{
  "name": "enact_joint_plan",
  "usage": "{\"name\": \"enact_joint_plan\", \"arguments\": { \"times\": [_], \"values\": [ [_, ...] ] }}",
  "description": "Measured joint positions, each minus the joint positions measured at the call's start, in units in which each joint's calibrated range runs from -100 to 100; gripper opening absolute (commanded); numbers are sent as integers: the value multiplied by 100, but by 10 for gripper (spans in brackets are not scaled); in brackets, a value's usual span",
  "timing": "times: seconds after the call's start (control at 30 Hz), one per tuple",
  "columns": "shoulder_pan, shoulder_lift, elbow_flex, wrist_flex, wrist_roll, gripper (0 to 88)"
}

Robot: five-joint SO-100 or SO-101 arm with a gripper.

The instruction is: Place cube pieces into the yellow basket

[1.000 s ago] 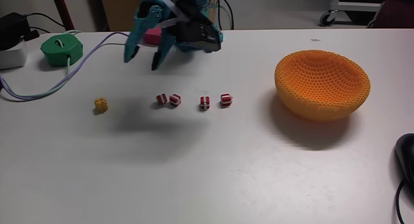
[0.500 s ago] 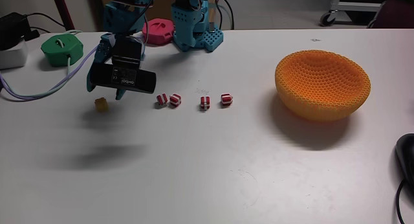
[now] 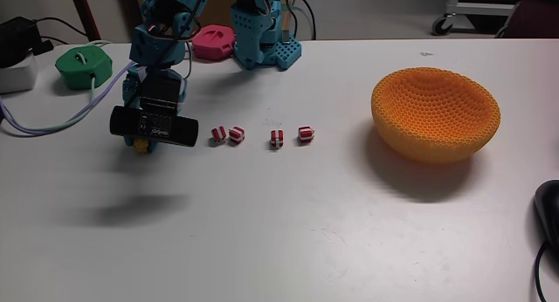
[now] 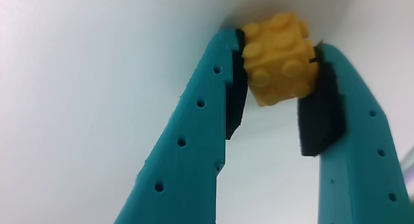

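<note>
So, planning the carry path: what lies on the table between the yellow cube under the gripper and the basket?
In the fixed view, four red-and-white cubes lie between the yellow cube and the yellow basket.

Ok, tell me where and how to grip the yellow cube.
Grip the yellow cube across two opposite knobbly side faces, coming straight down from above. It sits flat on the table with free space on both sides, and the gripper already straddles it in the wrist view.
</note>
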Motion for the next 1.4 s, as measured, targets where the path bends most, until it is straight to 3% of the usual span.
{"name": "enact_joint_plan", "arguments": {
  "times": [0.13,0.3,0.47,0.63,0.83,1.07,1.1,1.17,1.4],
  "values": [
    [48,-138,-158,510,269,0],
    [-629,-1485,-1103,2596,576,0],
    [-2998,-3207,-906,4659,-29,0],
    [-5986,-3610,-443,5435,-1031,0],
    [-8037,-3463,-217,4659,-1832,0],
    [-9052,-3109,49,3306,-2530,0],
    [-9139,-3069,148,3062,-2618,27],
    [-9391,-3069,394,2540,-2794,236],
    [-9874,-3069,532,1719,-3013,333]
  ]
}}
